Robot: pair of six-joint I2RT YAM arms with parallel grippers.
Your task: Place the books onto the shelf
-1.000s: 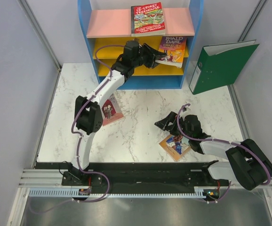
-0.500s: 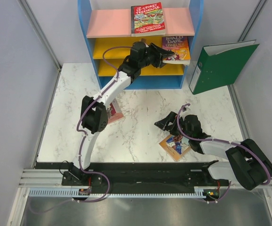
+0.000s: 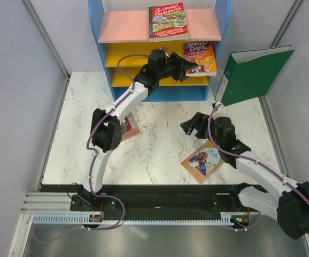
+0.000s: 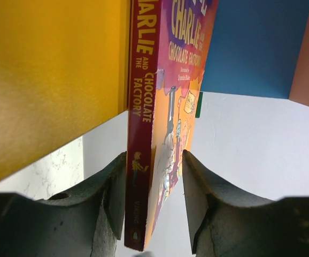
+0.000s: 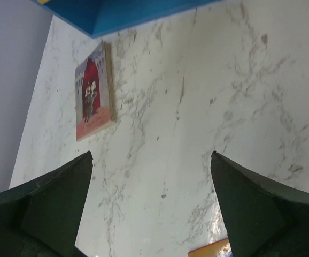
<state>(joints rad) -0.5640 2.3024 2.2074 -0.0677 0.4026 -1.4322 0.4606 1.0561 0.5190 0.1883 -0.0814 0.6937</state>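
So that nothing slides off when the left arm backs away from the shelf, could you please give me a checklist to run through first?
1. Charlie book lying on the yellow board: cannot tell; its near end sticks out past the front edge.
2. Left gripper free of that book: not ok; a finger stands close on each side.
3. Right gripper open, empty: ok.
4. Treehouse book flat on the pink board: ok.
5. Table free of books: not ok; orange book and red book lie there.
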